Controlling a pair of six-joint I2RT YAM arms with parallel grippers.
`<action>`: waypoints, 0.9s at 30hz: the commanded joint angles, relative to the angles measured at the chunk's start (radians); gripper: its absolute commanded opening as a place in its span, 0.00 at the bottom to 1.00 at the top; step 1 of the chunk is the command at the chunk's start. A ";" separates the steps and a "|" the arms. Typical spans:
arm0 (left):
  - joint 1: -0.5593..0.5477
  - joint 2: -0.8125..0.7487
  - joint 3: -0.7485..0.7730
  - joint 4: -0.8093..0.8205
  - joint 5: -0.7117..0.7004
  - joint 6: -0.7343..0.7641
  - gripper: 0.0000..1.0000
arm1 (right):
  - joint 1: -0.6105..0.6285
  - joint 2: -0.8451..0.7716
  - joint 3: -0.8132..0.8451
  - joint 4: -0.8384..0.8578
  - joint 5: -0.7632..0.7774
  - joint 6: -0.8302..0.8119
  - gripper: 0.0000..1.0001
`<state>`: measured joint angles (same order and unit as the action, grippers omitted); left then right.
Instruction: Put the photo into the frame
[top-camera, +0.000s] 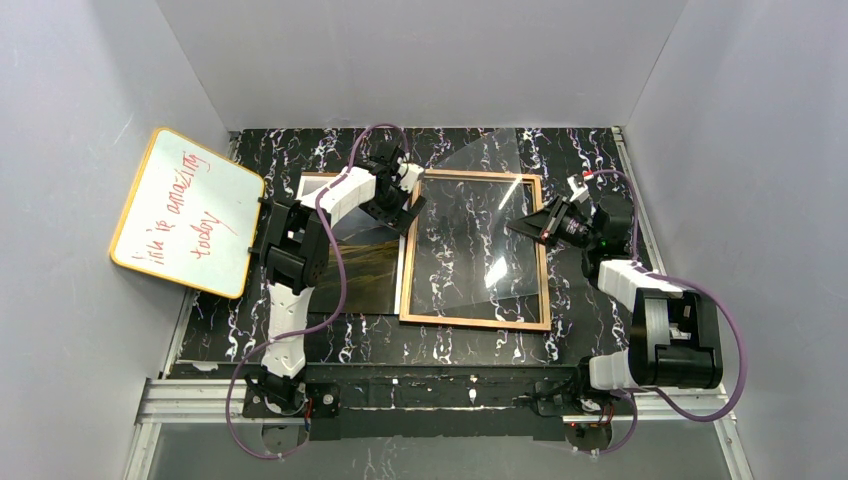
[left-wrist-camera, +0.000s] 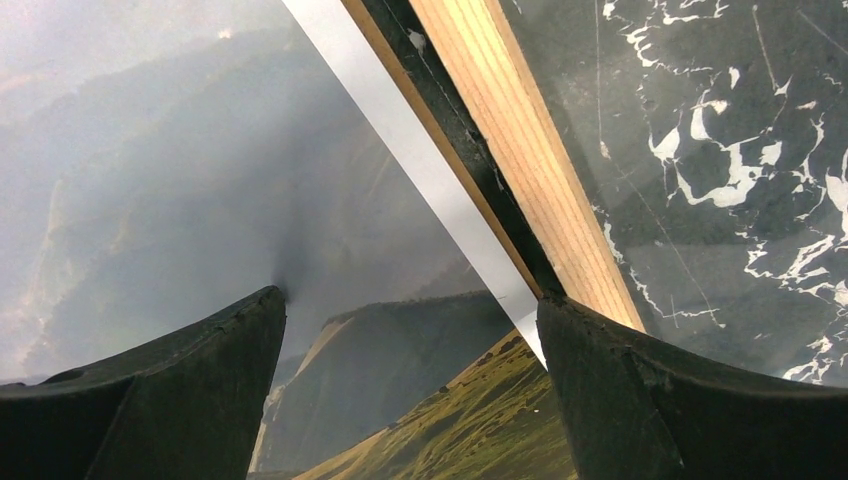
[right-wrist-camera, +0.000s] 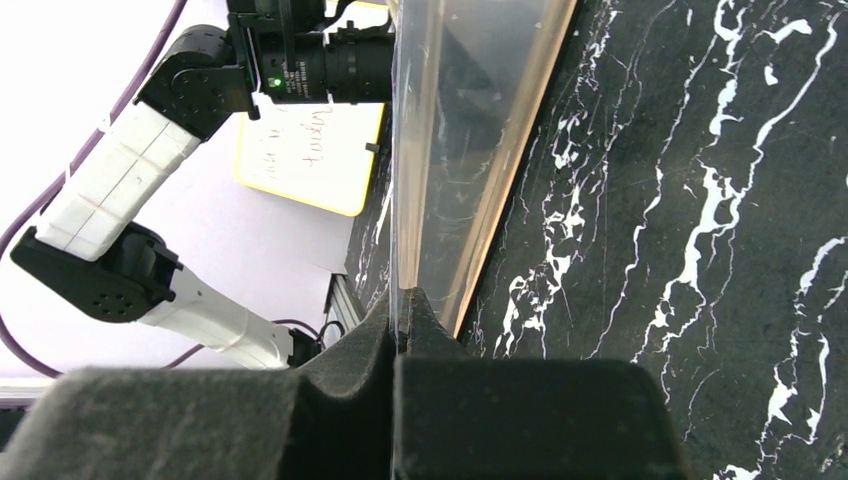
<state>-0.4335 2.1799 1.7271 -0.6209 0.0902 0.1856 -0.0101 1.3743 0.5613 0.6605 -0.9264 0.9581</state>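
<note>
The frame (top-camera: 475, 322) lies flat at the table's centre, tan side up, with the marble top showing through its opening. The photo (top-camera: 365, 270) lies flat just left of it, partly under my left arm. My left gripper (top-camera: 405, 205) is open and empty, low over the photo's right edge. In the left wrist view its fingers (left-wrist-camera: 180, 400) straddle the landscape print (left-wrist-camera: 200, 180), and the frame's wooden rail (left-wrist-camera: 520, 150) runs beside the print's white border. My right gripper (top-camera: 525, 225) is shut on the edge of a clear plastic sheet (right-wrist-camera: 440, 150), which it holds tilted up over the frame (right-wrist-camera: 515, 170).
A yellow-edged whiteboard (top-camera: 185, 210) with red writing leans against the left wall and also shows in the right wrist view (right-wrist-camera: 300, 150). Grey walls enclose the black marble table (top-camera: 590, 160) on three sides. An aluminium rail runs along the near edge.
</note>
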 joint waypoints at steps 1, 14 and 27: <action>-0.001 -0.035 -0.010 -0.023 0.012 0.000 0.95 | 0.007 0.014 0.047 -0.082 0.012 -0.063 0.02; -0.001 -0.044 -0.028 -0.012 -0.012 0.017 0.94 | 0.008 0.006 0.078 -0.311 0.137 -0.239 0.33; -0.001 -0.043 -0.036 -0.007 -0.009 0.018 0.94 | 0.042 0.041 0.158 -0.512 0.264 -0.385 0.60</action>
<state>-0.4324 2.1769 1.7134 -0.6064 0.0750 0.1978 0.0067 1.4166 0.6434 0.2401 -0.7353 0.6662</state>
